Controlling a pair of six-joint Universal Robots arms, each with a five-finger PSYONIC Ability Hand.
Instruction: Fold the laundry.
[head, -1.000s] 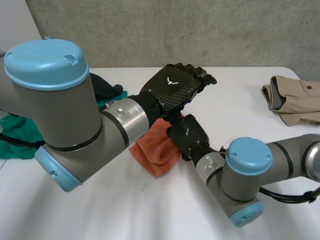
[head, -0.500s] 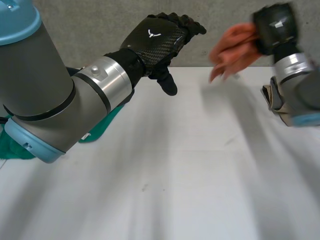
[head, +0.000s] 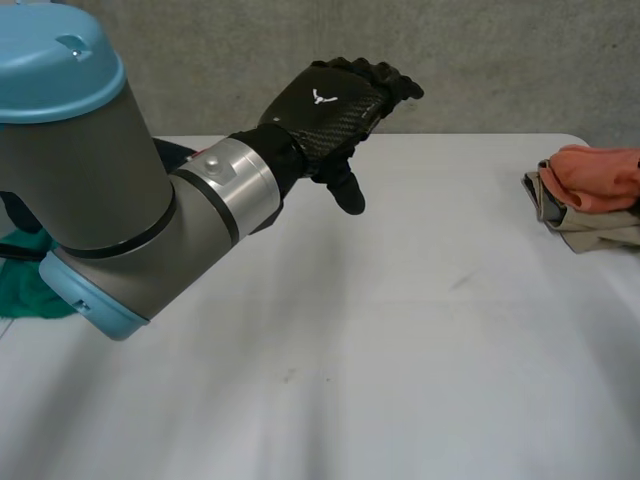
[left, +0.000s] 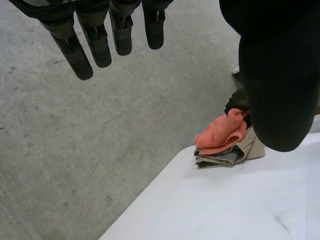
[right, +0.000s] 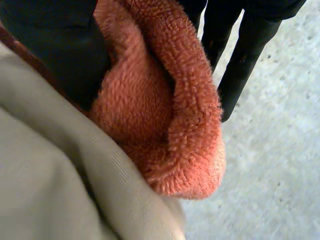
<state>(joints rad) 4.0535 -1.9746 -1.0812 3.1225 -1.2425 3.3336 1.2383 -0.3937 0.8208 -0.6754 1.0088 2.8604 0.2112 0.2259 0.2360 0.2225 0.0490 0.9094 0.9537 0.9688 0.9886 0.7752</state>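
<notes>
The white worktop (head: 350, 360) lay bare across its middle, with the grey, blue-capped left arm (head: 110, 200) reaching in from 9 o'clock. The black left hand (head: 335, 100) hung above the 12 o'clock side with its fingers (left: 75, 52) straight and spread, the thumb well apart from them, holding nothing. A crumpled green cloth (head: 25, 290) sat at 9 o'clock. At 3 o'clock, by the worktop's edge, lay a folded beige woven garment (head: 590, 228), and on it rested the bundled orange terry towel (head: 600, 175). The black right hand (right: 50, 45) was right against the towel; whether it had hold could not be told. The towel looked light, soft and limp, plush enough not to slip, so it would likely sag when lifted; two corners of one edge seemed the best places to take it.
</notes>
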